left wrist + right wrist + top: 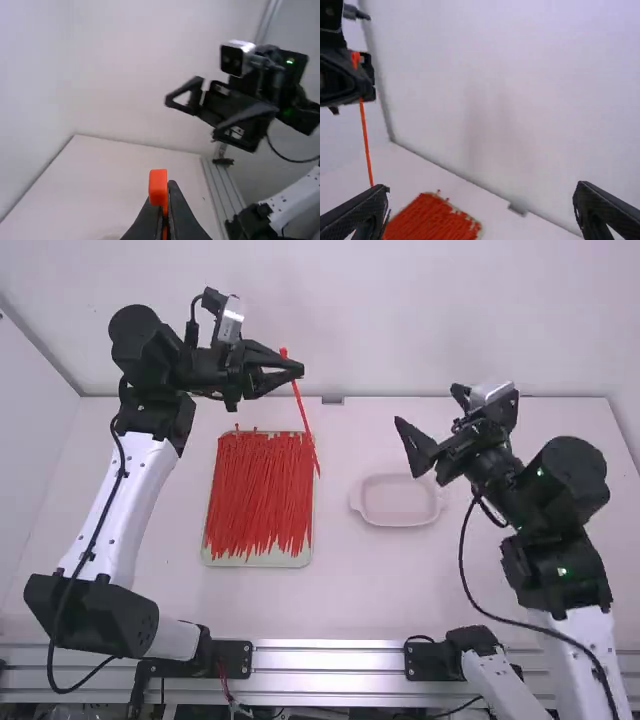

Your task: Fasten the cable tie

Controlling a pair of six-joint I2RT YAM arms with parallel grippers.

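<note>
From above, my left end effector (293,368) is clamping one red cable tie (304,412) by its head, dangling it over the pile (262,495). My right end effector (408,448) is hovering nearby, spread apart and empty. At the left wrist, the cable tie (158,186) is poking above pinched fingers. At the right wrist, it (365,145) is hanging free. I judge the handover is in progress, and the next move is calling for catching the tail and threading it.

high: above-behind, down onto table (400,570) | wrists: raised, seemingly facing each other | shared: cable ties (262,495)
</note>
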